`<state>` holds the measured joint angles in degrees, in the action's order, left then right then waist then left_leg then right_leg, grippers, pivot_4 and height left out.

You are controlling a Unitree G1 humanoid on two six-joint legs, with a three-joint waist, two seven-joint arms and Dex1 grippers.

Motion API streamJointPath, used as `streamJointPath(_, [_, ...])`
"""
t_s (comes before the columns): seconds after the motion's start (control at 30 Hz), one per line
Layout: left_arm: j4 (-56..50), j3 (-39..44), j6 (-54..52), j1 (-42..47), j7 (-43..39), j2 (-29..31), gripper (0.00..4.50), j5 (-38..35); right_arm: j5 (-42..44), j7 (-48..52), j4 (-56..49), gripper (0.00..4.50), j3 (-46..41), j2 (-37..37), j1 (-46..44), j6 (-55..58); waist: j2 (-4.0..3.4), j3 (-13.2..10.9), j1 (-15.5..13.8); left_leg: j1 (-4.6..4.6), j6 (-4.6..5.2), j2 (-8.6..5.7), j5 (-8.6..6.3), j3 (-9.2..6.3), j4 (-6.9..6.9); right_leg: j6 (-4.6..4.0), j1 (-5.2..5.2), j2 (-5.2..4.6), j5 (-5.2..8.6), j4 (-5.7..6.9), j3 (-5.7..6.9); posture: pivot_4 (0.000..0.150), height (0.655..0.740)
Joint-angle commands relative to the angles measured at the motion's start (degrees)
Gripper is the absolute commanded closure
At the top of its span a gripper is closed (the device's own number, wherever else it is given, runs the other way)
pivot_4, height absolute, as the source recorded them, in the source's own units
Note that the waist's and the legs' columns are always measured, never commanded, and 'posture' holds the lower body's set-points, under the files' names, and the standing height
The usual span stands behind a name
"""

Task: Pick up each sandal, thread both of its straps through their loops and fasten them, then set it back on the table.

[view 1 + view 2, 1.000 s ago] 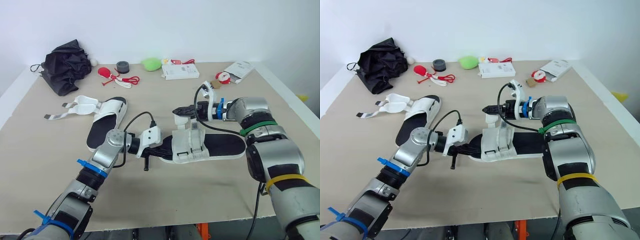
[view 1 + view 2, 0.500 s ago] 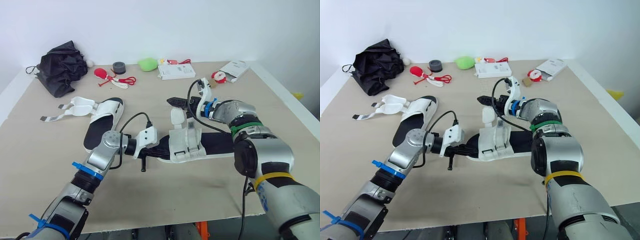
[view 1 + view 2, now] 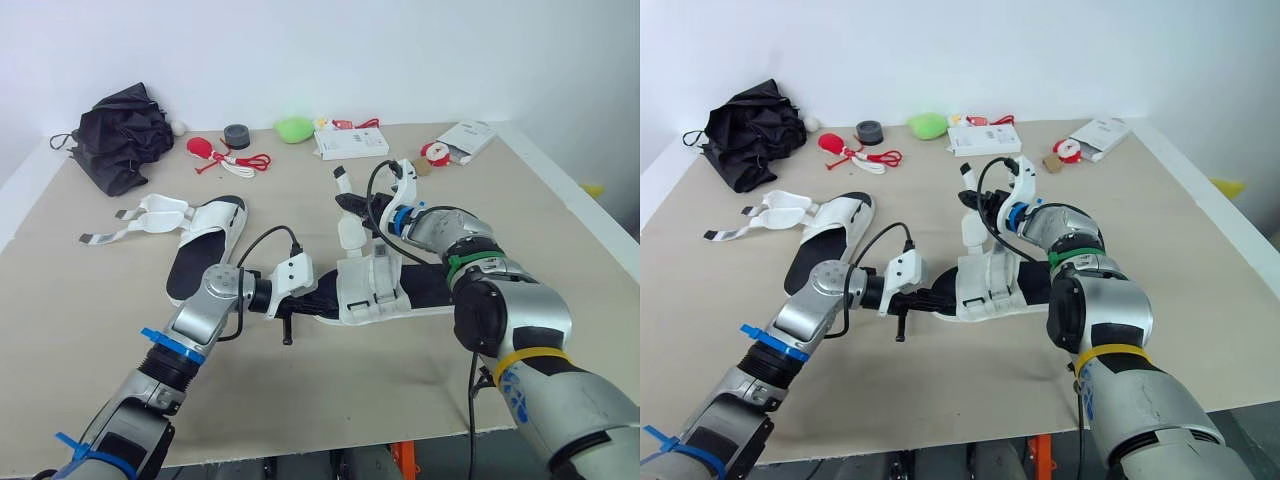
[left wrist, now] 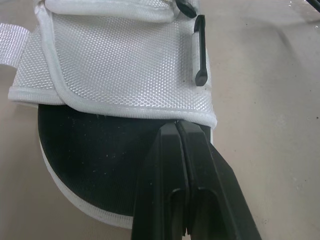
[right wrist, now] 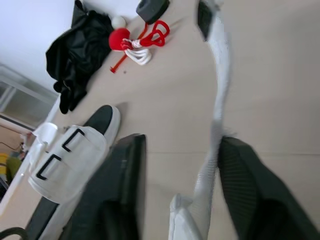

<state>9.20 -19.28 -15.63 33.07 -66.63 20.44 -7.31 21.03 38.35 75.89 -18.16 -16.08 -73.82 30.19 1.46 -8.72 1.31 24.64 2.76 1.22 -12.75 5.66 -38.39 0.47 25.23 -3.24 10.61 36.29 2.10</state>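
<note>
white mesh and strap (image 5: 220,100) were judged soft and light, so the sandal (image 3: 385,290), laid on the table (image 3: 80,300) with the left gripper (image 4: 177,125) pressed shut at its toe, was best held by its stiffer sole, the strap being flanked by the spread-apart right gripper (image 5: 181,142).

Table (image 3: 100,330): flat tan top with a white rim along the left and right edges. A plain white wall (image 3: 420,50) rises directly behind the far edge. Grey floor (image 3: 1252,440) shows past the right edge, with a yellow object (image 3: 598,190) on it. An orange part (image 3: 403,455) sits under the near edge. Light is even, shadows soft.
</note>
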Motion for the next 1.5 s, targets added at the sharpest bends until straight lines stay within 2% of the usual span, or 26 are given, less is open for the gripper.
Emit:
streamJointPath(0.03, [0.9,-1.8,-2.1,-1.9,0.2,1.0,4.50,1.2,0.0,2.1,-1.2,3.94,-1.2,-0.4,-0.9,0.1,0.00,0.0,0.0,0.00,0.00,0.00,0.00,0.00,0.00,0.00,0.00,0.00,0.00,0.00,0.00,0.150,0.7400])
streamJointPath(0.07, [0.9,-1.8,-2.1,-2.0,0.3,1.0,4.50,1.1,-0.1,2.3,-1.3,4.27,-1.1,-0.3,-0.6,0.0,0.00,0.0,0.0,0.00,0.00,0.00,0.00,0.00,0.00,0.00,0.00,0.01,0.00,0.00,-0.01,0.150,0.7400])
streamJointPath(0.1, [0.8,-1.8,-2.1,-2.0,0.4,0.9,4.50,1.1,-0.2,2.7,-1.3,4.40,-1.1,-0.4,-0.3,0.1,0.00,0.0,0.0,-0.01,0.00,0.01,0.00,0.01,0.00,0.00,0.00,0.01,0.00,0.00,-0.01,0.150,0.7400])
streamJointPath(0.3, [1.2,-2.1,-1.9,-1.8,0.8,0.5,4.50,0.9,-0.5,5.4,-2.3,4.40,-0.9,-1.2,0.0,-0.8,0.00,0.0,0.0,-0.01,0.00,0.00,0.00,0.02,0.00,0.00,-0.01,0.00,0.00,0.00,-0.01,0.150,0.7400])
streamJointPath(0.47, [2.0,-2.4,-1.5,-1.2,0.6,0.0,4.50,0.8,-4.7,13.6,-8.0,4.40,4.4,-2.4,1.8,-7.1,0.00,0.0,0.0,-0.01,0.00,0.00,0.00,0.04,0.00,0.02,-0.01,0.00,-0.01,0.00,-0.02,0.150,0.7400])
streamJointPath(0.6, [2.9,-2.7,-0.8,-0.8,0.1,-0.4,4.50,0.8,-7.3,19.6,-21.5,4.40,9.9,-3.8,7.4,-12.4,-0.01,0.0,-0.1,-0.01,0.00,-0.01,0.00,0.05,-0.04,0.08,-0.01,0.01,-0.04,0.00,-0.04,0.150,0.7400])
streamJointPath(0.67, [4.0,-3.0,-0.2,-0.2,-0.4,-0.8,4.50,1.0,-7.6,17.5,-32.9,4.40,10.2,-3.9,12.3,-18.6,-0.02,0.0,-0.3,-0.01,0.00,-0.02,0.00,0.01,-0.05,0.11,-0.04,0.00,-0.04,-0.01,-0.02,0.150,0.7400])
streamJointPath(0.77, [5.5,-3.2,0.6,0.8,-0.8,-1.4,4.50,1.2,-9.2,13.8,-44.8,4.40,10.7,-3.8,18.0,-27.7,-0.04,0.0,-0.4,0.01,0.00,-0.03,0.00,0.04,-0.06,0.15,-0.03,-0.02,-0.04,-0.01,-0.04,0.150,0.7400])
streamJointPath(1.07, [8.0,-3.1,2.3,2.4,-2.5,-0.9,4.50,1.5,-15.3,12.1,-71.7,4.40,18.1,-6.1,30.1,-41.8,-0.07,0.0,-0.3,-0.02,-0.09,-0.02,0.08,0.10,-0.11,0.51,0.00,-0.03,0.07,-0.02,-0.07,0.150,0.7400])
streamJointPath(1.27, [8.5,-3.0,2.4,3.1,-3.4,-0.8,4.50,1.7,-20.5,12.9,-72.7,4.40,22.7,-9.6,32.7,-58.3,-0.05,-0.1,-0.3,-0.07,-0.06,-0.03,0.16,0.14,-0.15,0.33,-0.05,-0.05,0.16,-0.03,-0.06,0.150,0.7400])
streamJointPath(1.5, [8.5,-3.0,2.4,3.3,-3.4,-1.1,4.50,1.7,-23.5,12.9,-62.9,4.40,25.2,-13.5,33.0,-72.6,-0.04,-0.1,-0.3,-0.21,-0.06,-0.02,0.20,0.15,-0.14,0.31,-0.16,-0.05,0.15,-0.02,-0.07,0.150,0.7400])
